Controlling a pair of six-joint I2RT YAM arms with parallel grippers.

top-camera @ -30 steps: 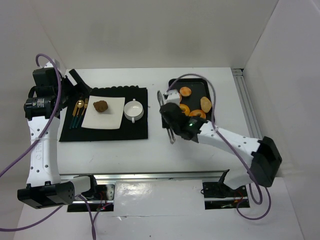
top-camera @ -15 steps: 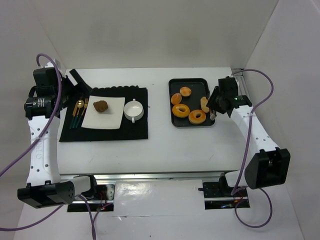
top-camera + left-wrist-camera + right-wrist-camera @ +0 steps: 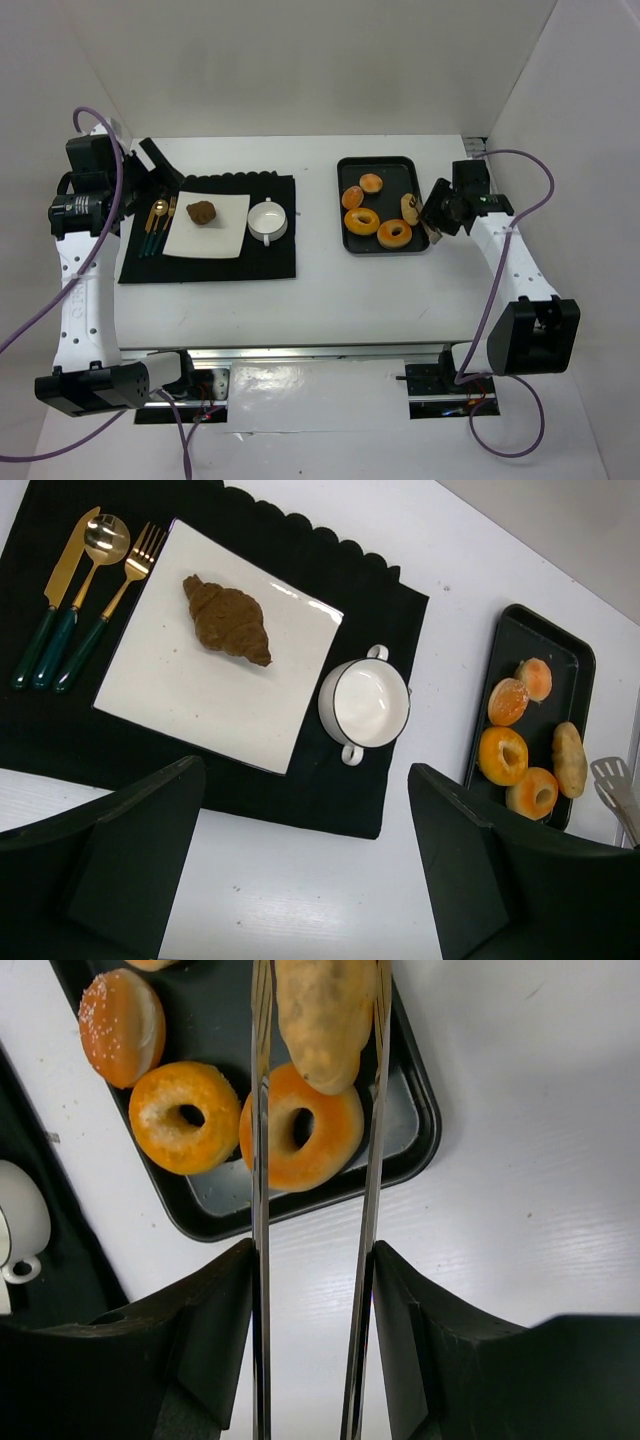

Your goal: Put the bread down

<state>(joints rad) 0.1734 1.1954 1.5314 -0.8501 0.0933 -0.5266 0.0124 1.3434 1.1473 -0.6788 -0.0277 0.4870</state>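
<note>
My right gripper (image 3: 310, 1300) is part open around metal tongs (image 3: 260, 1160). The tong arms lie on either side of an oblong bread roll (image 3: 325, 1010) at the right end of the black tray (image 3: 215, 1195). I cannot tell whether the roll is lifted. In the top view the right gripper (image 3: 440, 212) sits just right of the tray (image 3: 392, 172). My left gripper (image 3: 305, 860) is open and empty, high above the place setting. A brown croissant (image 3: 228, 620) lies on the white square plate (image 3: 200, 700).
The tray also holds two ring doughnuts (image 3: 185, 1115) and two sugared buns (image 3: 120, 1025). A white two-handled bowl (image 3: 365, 702) and gold cutlery (image 3: 75, 590) lie on the black placemat (image 3: 330, 780). A metal rail (image 3: 495, 200) runs along the table's right edge.
My right arm has swung from the table's middle, left of the tray, over to the tray's right side, carrying the tongs. The left arm has not moved.
</note>
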